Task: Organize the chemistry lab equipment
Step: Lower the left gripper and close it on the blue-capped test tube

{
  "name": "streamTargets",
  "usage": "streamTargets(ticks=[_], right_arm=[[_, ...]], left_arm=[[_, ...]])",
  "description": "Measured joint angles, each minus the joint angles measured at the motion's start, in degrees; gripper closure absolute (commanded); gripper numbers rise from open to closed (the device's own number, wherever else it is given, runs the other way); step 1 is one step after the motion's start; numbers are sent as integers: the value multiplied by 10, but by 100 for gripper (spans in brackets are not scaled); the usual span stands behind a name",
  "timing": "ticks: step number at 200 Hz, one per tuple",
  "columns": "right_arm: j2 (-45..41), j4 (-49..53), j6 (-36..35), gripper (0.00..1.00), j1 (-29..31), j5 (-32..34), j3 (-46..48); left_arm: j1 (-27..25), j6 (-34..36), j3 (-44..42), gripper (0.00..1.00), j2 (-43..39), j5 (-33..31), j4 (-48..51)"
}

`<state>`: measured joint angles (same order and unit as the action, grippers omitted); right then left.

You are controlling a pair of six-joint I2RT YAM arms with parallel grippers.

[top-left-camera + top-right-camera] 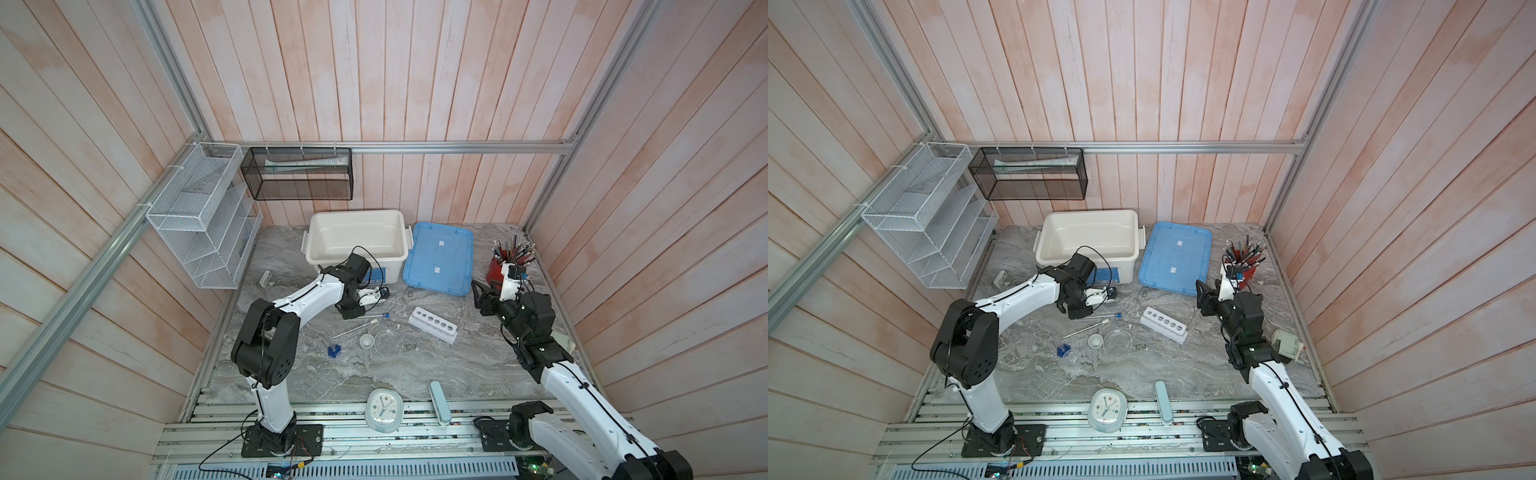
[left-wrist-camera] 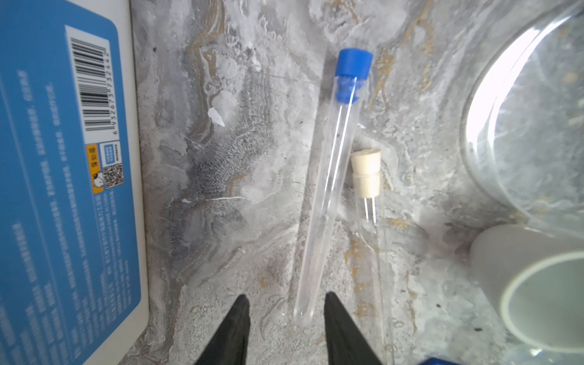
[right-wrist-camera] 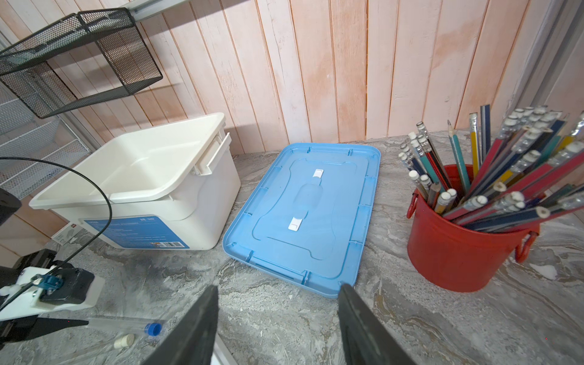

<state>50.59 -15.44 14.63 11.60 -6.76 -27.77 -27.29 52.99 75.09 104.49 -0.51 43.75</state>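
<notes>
Reaching low over the marble tabletop [image 2: 221, 246], the left gripper [image 2: 284, 297] straddles the closed end of the flat-lying blue-capped tube [image 2: 328, 177], jaws apart, unclamped; the right gripper [image 3: 278, 287] hovers spread and empty near the blue lid [image 3: 303, 215].

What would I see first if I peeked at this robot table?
Probably the bright colors at the back: a big blue lid lying flat beside an open white bin, and a red cup stuffed with pencils near the right wall. Then the left gripper, its jaws open around the round end of a blue-capped tube lying on the marble table.
</notes>
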Motion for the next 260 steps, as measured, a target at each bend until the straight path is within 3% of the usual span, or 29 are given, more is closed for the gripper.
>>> streamTargets(ticks=[260], right_arm=[[30,-30,4,39,-1,1,26]], left_arm=[[-10,15,-26,66,52,-15,-42]])
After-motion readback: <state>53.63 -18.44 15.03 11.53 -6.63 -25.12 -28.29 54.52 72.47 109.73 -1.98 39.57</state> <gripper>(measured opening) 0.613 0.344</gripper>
